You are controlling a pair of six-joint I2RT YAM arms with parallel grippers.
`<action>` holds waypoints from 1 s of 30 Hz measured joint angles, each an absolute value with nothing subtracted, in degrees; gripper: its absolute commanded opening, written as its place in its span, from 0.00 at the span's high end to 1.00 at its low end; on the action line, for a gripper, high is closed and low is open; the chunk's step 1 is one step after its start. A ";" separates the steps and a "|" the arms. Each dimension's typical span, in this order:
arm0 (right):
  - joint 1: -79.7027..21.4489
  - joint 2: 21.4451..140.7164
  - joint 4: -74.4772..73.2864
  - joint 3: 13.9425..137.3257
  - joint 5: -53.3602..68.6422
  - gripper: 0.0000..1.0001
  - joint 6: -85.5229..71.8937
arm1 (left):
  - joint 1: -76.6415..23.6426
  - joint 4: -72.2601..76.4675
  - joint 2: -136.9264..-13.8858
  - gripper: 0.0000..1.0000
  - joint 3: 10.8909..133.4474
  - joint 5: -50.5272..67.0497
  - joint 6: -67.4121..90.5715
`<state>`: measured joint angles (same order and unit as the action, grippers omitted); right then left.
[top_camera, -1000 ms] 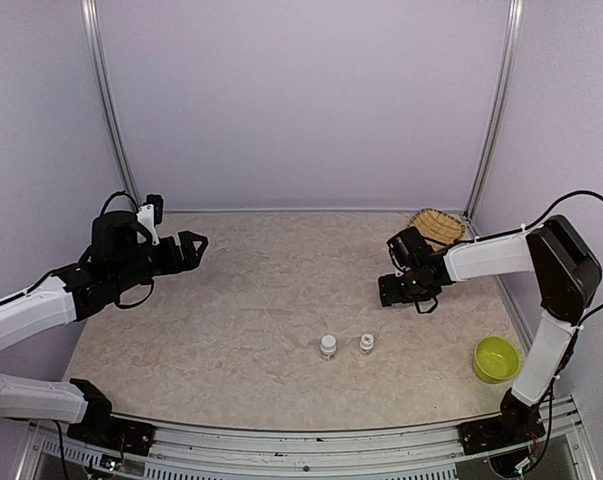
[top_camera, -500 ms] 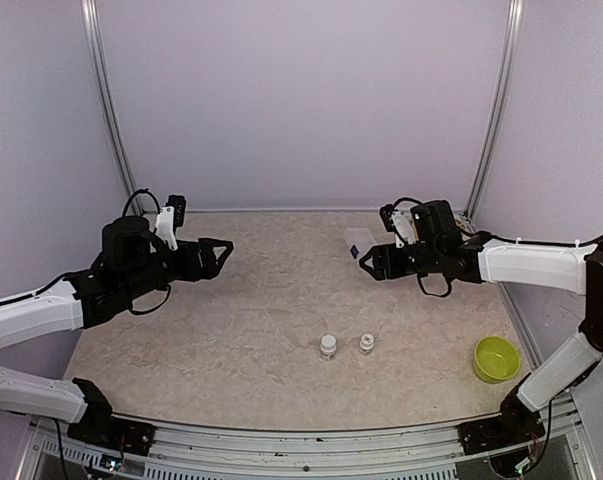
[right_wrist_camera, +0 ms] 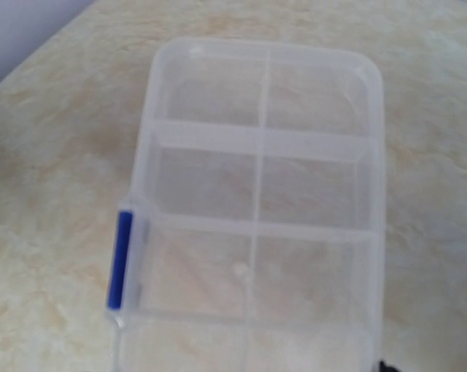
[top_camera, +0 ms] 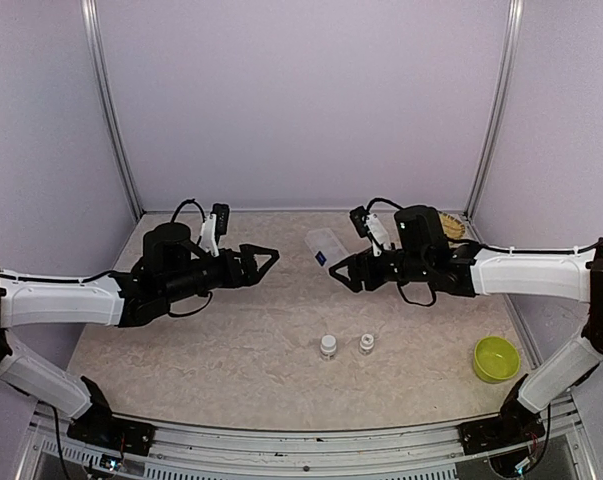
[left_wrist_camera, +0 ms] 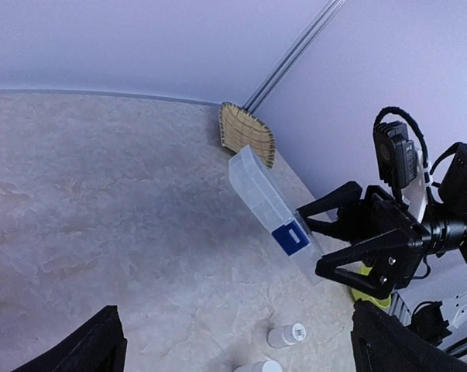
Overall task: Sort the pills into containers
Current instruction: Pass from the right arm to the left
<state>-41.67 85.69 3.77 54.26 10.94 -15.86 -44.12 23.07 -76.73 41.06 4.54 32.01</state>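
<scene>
Right gripper (top_camera: 339, 274) is clamped on the blue-latch end of the clear compartment box (top_camera: 324, 242), holding it tilted in the air over the back-middle of the table (top_camera: 181, 330). Left gripper (top_camera: 269, 264) faces it with fingers spread wide, holding nothing. Risk: the box is held by one end only, so an off-axis grab or tug from the left could pivot it or slip it loose. Can't make out any pills; two small bottles (top_camera: 328, 346) stand close together, near the front.
</scene>
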 measured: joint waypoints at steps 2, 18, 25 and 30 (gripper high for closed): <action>-42.59 85.89 4.62 54.28 10.85 0.28 -15.86 | -44.14 26.74 -78.19 0.01 41.06 5.85 34.22; -48.23 86.48 9.82 54.35 4.69 0.28 -15.22 | -45.10 40.91 -87.48 0.02 41.52 13.85 47.46; -49.45 86.54 12.91 54.35 4.45 0.28 -15.40 | -45.21 46.76 -89.91 0.08 41.87 16.58 49.47; -49.71 87.07 15.66 54.28 5.96 0.28 -16.34 | -45.30 51.07 -91.94 0.15 42.63 18.70 50.87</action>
<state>-49.71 87.07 15.66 54.28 5.96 -16.34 -45.30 51.07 -91.94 42.63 18.70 50.87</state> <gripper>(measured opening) 0.723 0.890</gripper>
